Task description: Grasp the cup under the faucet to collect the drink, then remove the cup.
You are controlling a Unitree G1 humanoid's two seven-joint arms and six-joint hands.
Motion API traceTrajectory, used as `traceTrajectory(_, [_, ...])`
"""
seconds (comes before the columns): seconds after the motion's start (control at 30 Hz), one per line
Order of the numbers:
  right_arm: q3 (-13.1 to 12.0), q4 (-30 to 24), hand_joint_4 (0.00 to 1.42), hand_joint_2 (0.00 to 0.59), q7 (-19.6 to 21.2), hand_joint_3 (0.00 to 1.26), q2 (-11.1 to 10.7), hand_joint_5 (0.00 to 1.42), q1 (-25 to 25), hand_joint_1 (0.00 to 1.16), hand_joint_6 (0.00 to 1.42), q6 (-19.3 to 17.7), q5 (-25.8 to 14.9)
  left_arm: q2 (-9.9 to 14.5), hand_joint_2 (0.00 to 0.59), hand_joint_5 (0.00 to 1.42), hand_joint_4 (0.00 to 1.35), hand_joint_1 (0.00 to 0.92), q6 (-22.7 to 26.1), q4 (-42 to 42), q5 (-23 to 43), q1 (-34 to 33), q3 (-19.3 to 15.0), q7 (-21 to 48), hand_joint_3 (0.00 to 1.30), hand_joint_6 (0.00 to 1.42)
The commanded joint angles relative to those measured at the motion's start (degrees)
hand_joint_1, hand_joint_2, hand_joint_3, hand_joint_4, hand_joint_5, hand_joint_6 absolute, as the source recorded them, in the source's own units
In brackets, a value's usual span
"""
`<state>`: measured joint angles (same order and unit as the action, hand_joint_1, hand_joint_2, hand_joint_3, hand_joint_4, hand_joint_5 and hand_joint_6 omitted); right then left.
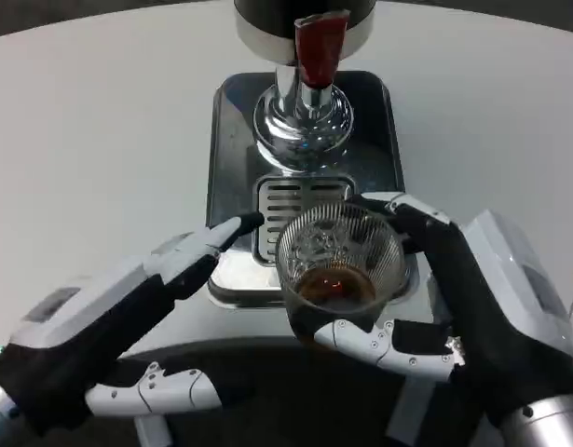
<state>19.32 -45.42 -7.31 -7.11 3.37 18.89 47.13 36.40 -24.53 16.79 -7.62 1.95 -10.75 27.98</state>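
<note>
Here you see the right robot hand point(454, 307) wrapped around the single glass cup point(340, 270); its fingers point(384, 343) pass in front of the cup and others curve behind the rim, so the cup is gripped, not merely touched; the cup stands upright, its long axis vertical, with a shallow layer of brown drink point(334, 284) at the bottom. The cup is held in the air, seen against the near edge of the drip tray point(305, 186), partly over the slotted grate point(291, 209), and lies nearer you than the faucet point(316, 51); judged from this view, the spout is beyond the cup's mouth, not above it. The relation that governs the coming move is therefore cup to hand: the cup lies just left of the right palm, already enclosed, and the right arm is the nearer one. The left robot hand point(128, 326) is open and holds nothing, with one finger point(225, 233) reaching toward the tray's left edge, apart from the cup. Count: one cup, one faucet, one tray, one white worktop point(90, 130), two hands.
</note>
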Motion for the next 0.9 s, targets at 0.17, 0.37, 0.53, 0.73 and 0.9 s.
traceTrajectory(0.17, [1.5,-3.5,1.22,0.230,-1.2,0.91,0.8,1.40,2.8,1.00,1.42,-2.6,0.3,-2.3,0.057,0.00,0.00,0.000,6.7,7.8,-5.0,4.4,-0.1,-3.1,0.00,0.00])
traceTrajectory(0.37, [2.4,-4.6,1.22,0.230,-2.0,0.91,1.1,1.41,4.0,1.00,1.42,-3.0,0.2,-3.1,0.058,0.00,0.00,0.000,9.5,12.0,-7.1,6.6,0.2,-3.4,0.00,0.00])
traceTrajectory(0.53, [3.1,-5.2,1.22,0.230,-2.5,0.91,1.5,1.41,5.0,1.00,1.42,-3.3,0.3,-3.3,0.063,0.00,0.00,0.000,10.1,13.7,-6.9,7.9,0.1,-3.1,0.00,0.00])
traceTrajectory(0.73, [4.1,-6.0,1.22,0.231,-2.8,0.91,2.0,1.41,6.2,1.00,1.42,-3.5,1.1,-3.5,0.067,0.00,0.00,0.000,9.6,15.0,-6.2,10.3,-0.6,-3.2,0.00,0.00])
traceTrajectory(0.9, [4.8,-6.5,1.22,0.231,-3.1,0.91,2.6,1.41,6.8,1.01,1.42,-3.6,1.7,-3.8,0.073,0.00,0.00,0.000,9.7,15.6,-6.0,11.2,-1.1,-3.5,0.00,0.00])
